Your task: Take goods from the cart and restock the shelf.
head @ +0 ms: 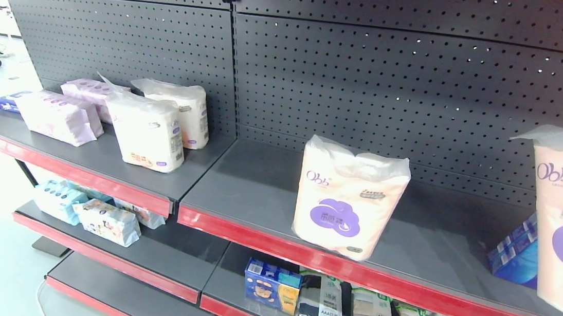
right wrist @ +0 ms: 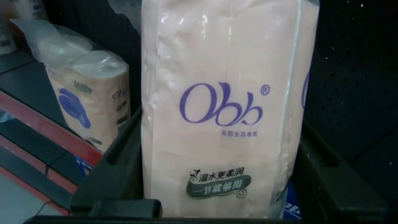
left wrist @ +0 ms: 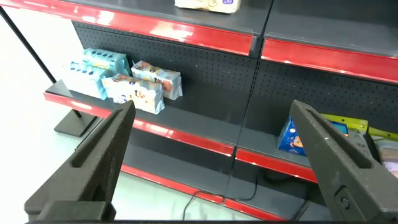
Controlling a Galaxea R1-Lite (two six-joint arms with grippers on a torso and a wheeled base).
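At the far left, the left gripper (left wrist: 211, 124) hangs spread wide and empty, facing the lower boards and their pale blue wipe packs (left wrist: 99, 70). On the dark grey upper shelf with its red front strip (head: 258, 186), the left bay carries lavender soft packs (head: 61, 116) and white plastic-wrapped tissue packs (head: 147, 129). Further right, a peach plastic-wrapped roll-tissue pack with a purple cloud (head: 347, 200) stands close to the front edge. At the far right, the right gripper (right wrist: 224, 186) pinches a matching tall peach tissue pack (right wrist: 224, 93) over the board, just before a blue carton (head: 515, 253). Whether the pack touches the board is unclear. The soft wrap could slip or buckle. Let go tilted or too near the lip, the pack would likely topple off.
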